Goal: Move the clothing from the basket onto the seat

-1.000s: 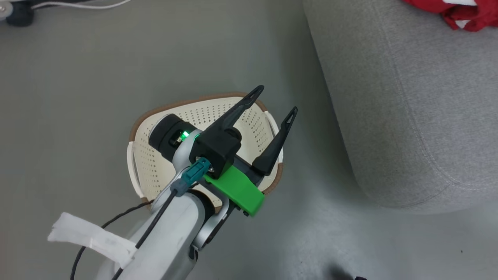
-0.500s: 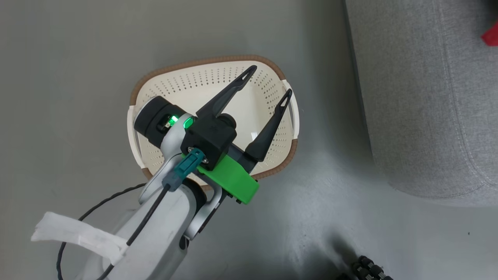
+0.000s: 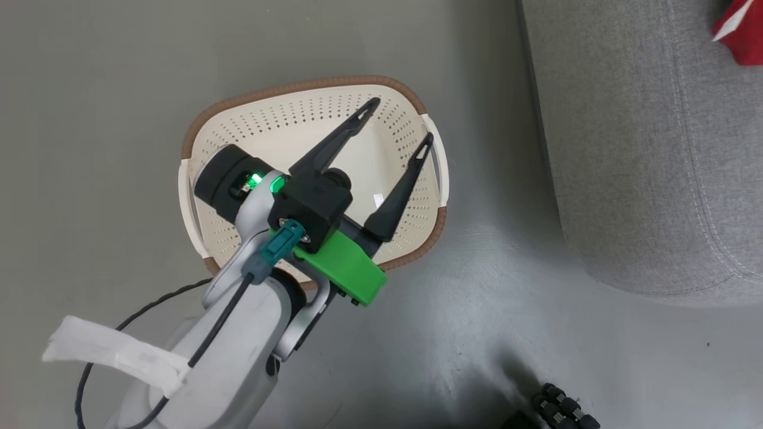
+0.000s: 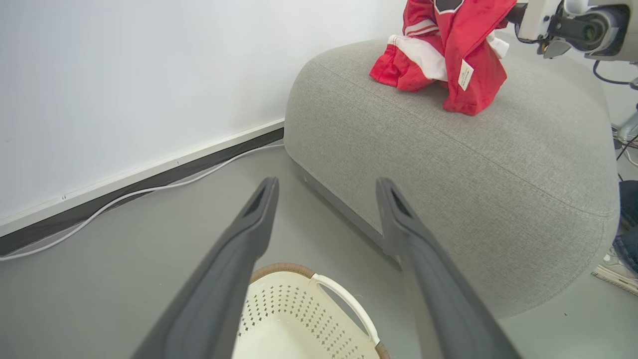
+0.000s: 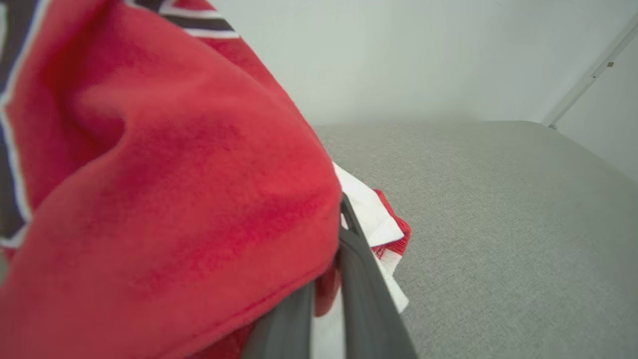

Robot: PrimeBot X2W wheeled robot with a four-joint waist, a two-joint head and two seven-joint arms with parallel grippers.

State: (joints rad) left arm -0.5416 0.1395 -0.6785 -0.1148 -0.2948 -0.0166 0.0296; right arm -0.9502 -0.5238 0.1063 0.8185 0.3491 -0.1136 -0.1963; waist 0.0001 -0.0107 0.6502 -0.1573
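Right fingers (image 5: pixel 359 289) clenched on clothing (image 5: pixel 149 199): red fabric draped over them, lower folds resting on top of seat (image 5: pixel 498 224), next to red-and-white piece lying there. Left fingers (image 3: pixel 334 146) spread wide, gripping nothing, hovering over basket (image 3: pixel 310 83) off seat's rounded corner. Basket upright on grey floor (image 3: pixel 89 89), near seat's side, not touching it. White wall (image 4: pixel 124 75) behind seat. White cable (image 4: pixel 139 192) on floor along wall's foot, running toward seat's back. Person's shoe (image 4: pixel 615 271) on floor at seat's far side.

Left hand (image 3: pixel 400 122) above basket (image 3: pixel 298 85), seat (image 3: pixel 626 149) beside
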